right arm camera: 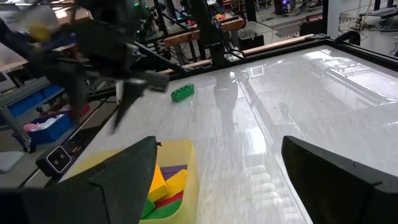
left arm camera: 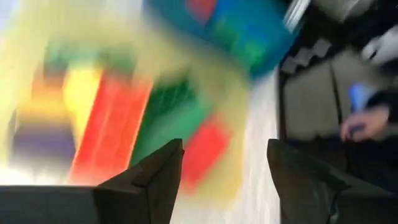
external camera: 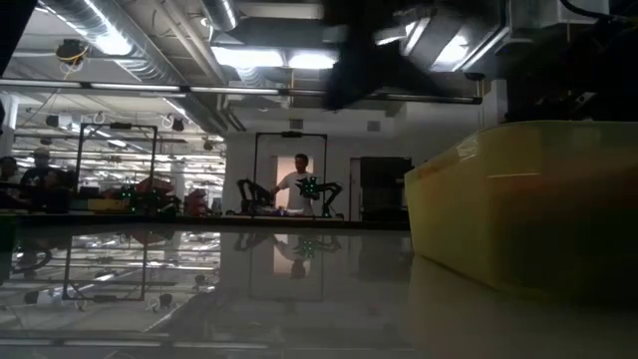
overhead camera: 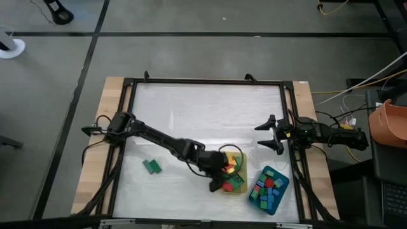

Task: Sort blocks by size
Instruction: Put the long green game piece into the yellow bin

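My left gripper (overhead camera: 222, 175) hangs open over the yellow tray (overhead camera: 241, 189) near the table's front right. In the blurred left wrist view its fingers (left arm camera: 155, 180) stand apart above the tray's blocks: a long red one (left arm camera: 112, 124), a green one (left arm camera: 174, 106), a yellow one (left arm camera: 81, 93) and a small red one (left arm camera: 208, 149). Nothing sits between the fingers. Two green blocks lie side by side on the table, left of the tray. My right gripper (overhead camera: 266, 135) waits open at the right edge.
A teal tray (overhead camera: 282, 175) holding several mixed blocks stands right of the yellow tray, by the table's front right corner. A black frame (overhead camera: 203, 81) runs round the white table top. The yellow tray's wall (external camera: 528, 209) fills the right of the low view. People stand in the room behind.
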